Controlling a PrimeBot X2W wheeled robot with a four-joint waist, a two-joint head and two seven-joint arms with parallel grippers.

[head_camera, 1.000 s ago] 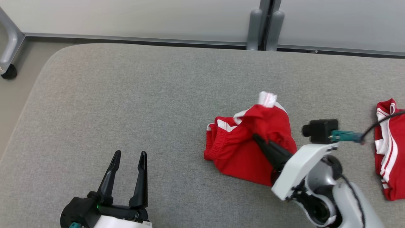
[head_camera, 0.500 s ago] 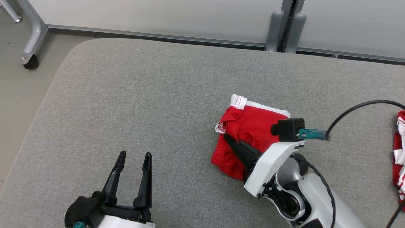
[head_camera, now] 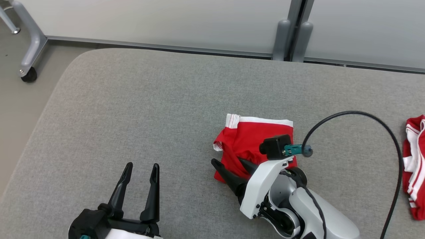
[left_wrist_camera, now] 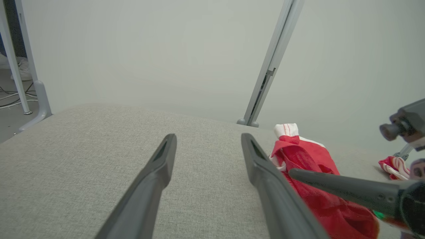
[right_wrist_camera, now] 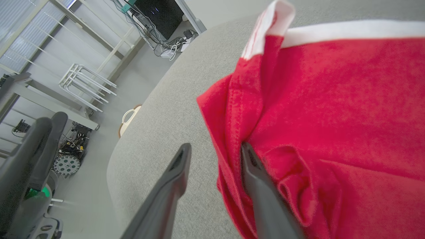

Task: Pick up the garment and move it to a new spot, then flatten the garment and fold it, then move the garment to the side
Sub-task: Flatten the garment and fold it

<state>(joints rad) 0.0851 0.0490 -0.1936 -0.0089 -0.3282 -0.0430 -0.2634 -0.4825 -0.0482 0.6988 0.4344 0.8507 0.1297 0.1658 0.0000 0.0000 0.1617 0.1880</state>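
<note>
Red garment (head_camera: pixel 257 137) lies crumpled on the grey desk (head_camera: pixel 132 109), seemingly set at its new spot. Right gripper (head_camera: pixel 228 162) stands parted over its near edge, gripping nothing; left gripper (head_camera: pixel 142 165) hangs wide and empty. Flattening, folding and moving aside remain.

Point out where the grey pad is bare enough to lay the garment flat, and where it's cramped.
Widest bare patch: the grey pad from its left rounded edge to the red garment, ahead of the left gripper. Cramped on the right: right gripper, its cable and a second red garment.
</note>
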